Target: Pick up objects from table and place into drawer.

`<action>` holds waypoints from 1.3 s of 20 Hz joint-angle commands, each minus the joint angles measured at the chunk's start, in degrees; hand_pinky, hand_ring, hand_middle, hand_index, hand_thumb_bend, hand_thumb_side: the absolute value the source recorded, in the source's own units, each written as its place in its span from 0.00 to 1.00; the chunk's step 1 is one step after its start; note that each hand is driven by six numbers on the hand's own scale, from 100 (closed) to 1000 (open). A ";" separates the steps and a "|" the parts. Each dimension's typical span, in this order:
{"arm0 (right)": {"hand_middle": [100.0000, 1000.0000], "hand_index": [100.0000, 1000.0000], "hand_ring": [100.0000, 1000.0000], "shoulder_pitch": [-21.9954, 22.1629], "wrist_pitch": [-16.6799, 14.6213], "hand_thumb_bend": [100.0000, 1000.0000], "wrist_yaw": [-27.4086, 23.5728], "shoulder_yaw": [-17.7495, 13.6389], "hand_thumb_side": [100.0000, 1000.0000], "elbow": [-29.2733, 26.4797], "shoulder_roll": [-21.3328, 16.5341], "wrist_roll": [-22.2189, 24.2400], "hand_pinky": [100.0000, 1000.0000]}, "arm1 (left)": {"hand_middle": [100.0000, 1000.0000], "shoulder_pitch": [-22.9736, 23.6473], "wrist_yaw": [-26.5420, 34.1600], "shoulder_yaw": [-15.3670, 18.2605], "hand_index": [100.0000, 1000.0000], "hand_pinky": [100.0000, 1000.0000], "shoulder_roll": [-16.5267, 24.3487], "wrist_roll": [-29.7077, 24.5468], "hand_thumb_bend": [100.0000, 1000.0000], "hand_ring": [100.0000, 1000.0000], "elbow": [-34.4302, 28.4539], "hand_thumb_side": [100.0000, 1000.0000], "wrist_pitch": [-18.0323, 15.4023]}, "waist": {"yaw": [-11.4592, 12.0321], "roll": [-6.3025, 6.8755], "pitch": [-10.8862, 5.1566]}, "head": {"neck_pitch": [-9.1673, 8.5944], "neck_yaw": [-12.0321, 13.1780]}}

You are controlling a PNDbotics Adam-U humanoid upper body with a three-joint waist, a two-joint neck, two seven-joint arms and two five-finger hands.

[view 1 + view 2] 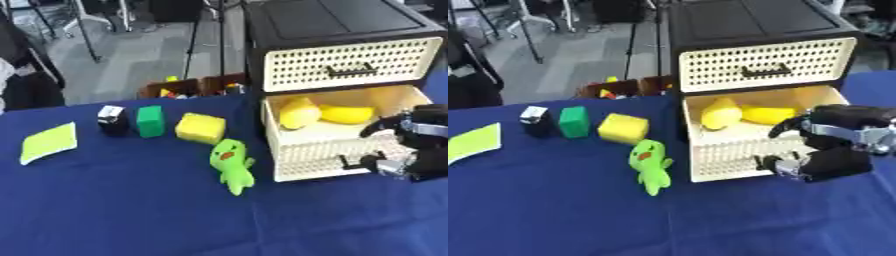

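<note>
Hovering at the open lower drawer (737,150) front, right hand (833,150) has fingers open w/ nothing visibly in them; two yellow items already lie inside. Looks like between picks, so next it must swing left to the green plush bird (231,165), yellow block (200,127), green block (150,121) or black-and-white item (112,120), approx. nearest first. Left hand not visible.

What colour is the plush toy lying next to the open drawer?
Bright green with an orange beak; the plush toy shows best in the left eye view.

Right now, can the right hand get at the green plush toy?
Probably yes: the right hand sits at the open drawer front, and the green plush toy lies just left on bare cloth, nothing between.
</note>
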 commanded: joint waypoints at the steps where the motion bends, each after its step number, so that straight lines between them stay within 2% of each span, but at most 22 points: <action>1: 0.00 0.90 0.12 -0.75 -1.16 0.21 -1.59 -3.51 0.88 -1.54 -2.35 -2.24 0.00 | 0.64 -0.12 -0.35 0.97 0.82 0.51 2.02 0.46 0.10 0.62 -1.02 0.88 -0.07 | -0.11 -0.17 -1.21 | 0.52 0.72; 6: 0.00 0.90 0.09 -3.74 -3.96 0.19 -3.85 -8.35 0.95 -1.58 -1.93 -6.48 0.00 | 0.64 0.04 -0.59 1.09 0.82 0.51 2.27 0.76 0.10 0.62 -1.02 0.88 -0.09 | -0.48 -0.04 -1.31 | 1.15 2.03; 11: 0.00 0.90 0.10 -8.25 -6.35 0.19 -7.10 -14.21 0.93 -1.58 -0.03 -10.82 0.00 | 0.64 0.20 -0.84 1.28 0.82 0.51 2.42 1.09 0.10 0.62 -1.02 0.87 -0.03 | -0.82 0.17 -1.42 | 1.94 2.80; 15: 0.02 0.90 0.15 -11.89 -7.56 0.14 -10.46 -19.71 0.91 -1.58 2.58 -14.25 0.00 | 0.64 0.17 -1.00 1.35 0.82 0.51 2.58 1.30 0.10 0.62 -1.02 0.87 0.08 | -1.13 0.36 -1.50 | 3.59 3.71; 19: 0.12 0.90 0.27 -13.53 -9.91 0.09 -13.84 -24.69 0.91 -1.58 4.31 -17.67 0.02 | 0.65 -0.06 -1.17 1.35 0.82 0.51 2.90 1.54 0.11 0.63 -1.02 0.87 0.40 | -1.14 0.37 -1.38 | 3.99 4.25; 25: 0.39 0.88 0.47 -13.87 -15.15 0.03 -19.15 -27.67 0.92 -1.58 6.18 -22.98 0.26 | 0.65 -0.86 -1.48 1.10 0.82 0.52 3.77 1.60 0.12 0.63 -1.02 0.86 1.57 | -0.67 0.54 -1.08 | 3.77 4.83; 26: 0.45 0.88 0.52 -13.80 -16.07 0.02 -20.07 -27.99 0.92 -1.58 6.42 -23.90 0.34 | 0.65 -0.98 -1.49 1.10 0.82 0.52 3.89 1.68 0.12 0.63 -1.02 0.86 1.74 | -0.60 0.59 -1.01 | 3.73 4.84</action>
